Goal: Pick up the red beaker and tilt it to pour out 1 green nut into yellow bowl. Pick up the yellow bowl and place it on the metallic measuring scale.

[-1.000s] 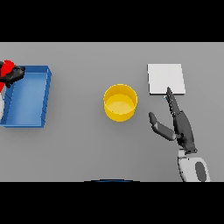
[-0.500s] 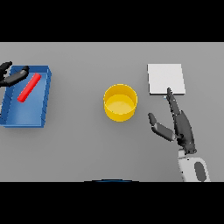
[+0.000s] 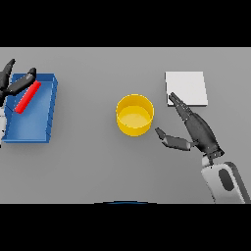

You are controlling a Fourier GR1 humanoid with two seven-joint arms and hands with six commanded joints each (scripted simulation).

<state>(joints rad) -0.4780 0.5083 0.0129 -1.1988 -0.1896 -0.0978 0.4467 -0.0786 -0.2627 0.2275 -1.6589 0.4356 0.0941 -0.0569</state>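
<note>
The yellow bowl [image 3: 135, 114] stands upright at the table's middle. Right of it my right hand [image 3: 198, 130] hovers open, fingers straight toward the far side and thumb pointing at the bowl, a small gap from its rim. The metallic measuring scale [image 3: 186, 88] is a flat pale square just beyond that hand's fingertips. The red beaker [image 3: 28, 96] lies tilted inside the blue tray [image 3: 29, 125] at the far left. My left hand [image 3: 14, 84] is at the view's left edge, fingers spread open just beside the beaker's upper end. No green nut is visible.
The blue tray has raised walls and sits against the left edge of the view. Bare grey table lies between the tray and the bowl and in front of the bowl.
The red beaker went from my left hand's grasp at the tray's far corner to lying inside the tray. My left hand opened. The right hand turned and shifted left toward the bowl.
</note>
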